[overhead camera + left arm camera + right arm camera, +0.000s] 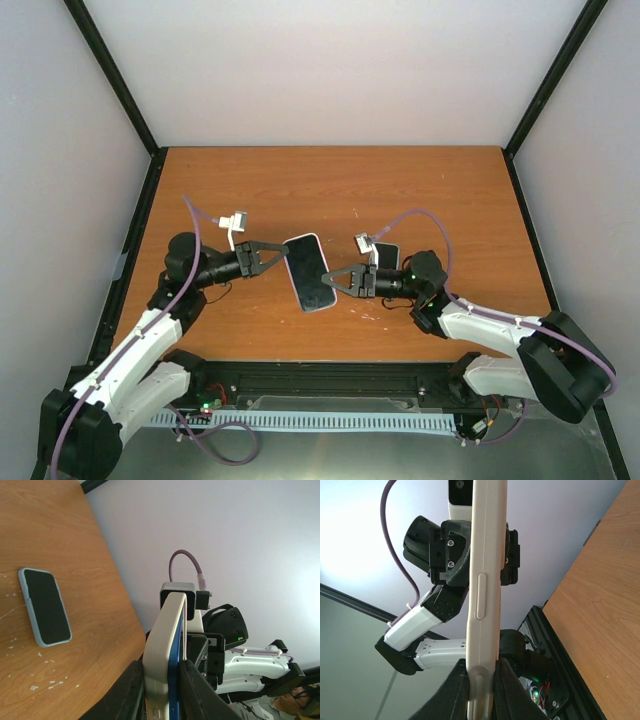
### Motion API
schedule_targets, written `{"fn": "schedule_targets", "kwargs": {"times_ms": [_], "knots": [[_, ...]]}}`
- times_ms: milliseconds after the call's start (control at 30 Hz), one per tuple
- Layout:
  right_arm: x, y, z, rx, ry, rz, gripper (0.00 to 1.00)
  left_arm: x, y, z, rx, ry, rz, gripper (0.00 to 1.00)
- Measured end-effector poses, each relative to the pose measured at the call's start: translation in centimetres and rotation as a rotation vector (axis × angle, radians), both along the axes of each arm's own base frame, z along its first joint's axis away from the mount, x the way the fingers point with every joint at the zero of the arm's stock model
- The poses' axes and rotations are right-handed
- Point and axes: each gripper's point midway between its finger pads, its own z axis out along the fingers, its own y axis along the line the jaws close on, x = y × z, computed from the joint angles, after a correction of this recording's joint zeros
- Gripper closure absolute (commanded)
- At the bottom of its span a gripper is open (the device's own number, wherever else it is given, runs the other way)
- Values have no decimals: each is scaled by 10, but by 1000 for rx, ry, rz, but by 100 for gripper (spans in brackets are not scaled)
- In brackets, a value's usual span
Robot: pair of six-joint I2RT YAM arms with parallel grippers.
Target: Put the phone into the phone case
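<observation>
End effectors (286,252) (327,280) x2, 1 white-rim phone (308,268) gripped

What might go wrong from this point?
The left gripper and right gripper pinch opposite sides of the raised dark-screened phone with a whitish rim; uneven pulling may twist or drop it. A blue strip beside that rim hints at poor seating. The black phone in a pale-blue case lies near, easily struck.

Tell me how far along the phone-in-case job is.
Apparently done: the black phone lies on the table, framed by the pale blue case. In hand: left hand and right hand pinch a separate whitish-rimmed phone. Left: seemingly nothing for that pair.
</observation>
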Motion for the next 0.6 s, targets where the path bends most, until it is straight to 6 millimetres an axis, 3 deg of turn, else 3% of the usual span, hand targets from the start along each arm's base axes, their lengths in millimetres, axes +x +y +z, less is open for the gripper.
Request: {"fn": "schedule_targets", "kwargs": {"times_ms": [167, 267, 300, 400, 433, 467, 600], "knots": [[4, 1, -9, -21, 29, -15, 85, 5, 0, -11, 39, 46, 12, 100], [5, 1, -12, -25, 36, -19, 90, 6, 1, -12, 60, 58, 18, 99], [5, 2, -12, -24, 37, -19, 92, 6, 1, -12, 66, 59, 19, 97], [6, 3, -12, -19, 49, -17, 94, 7, 1, -11, 82, 62, 20, 76], [6, 3, -12, -17, 51, -16, 94, 7, 1, -11, 84, 59, 20, 74], [7, 4, -12, -15, 59, -15, 94, 7, 1, -11, 86, 58, 20, 75], [8, 5, -12, -4, 69, -11, 89, 7, 1, -11, 92, 50, 20, 98]]}}
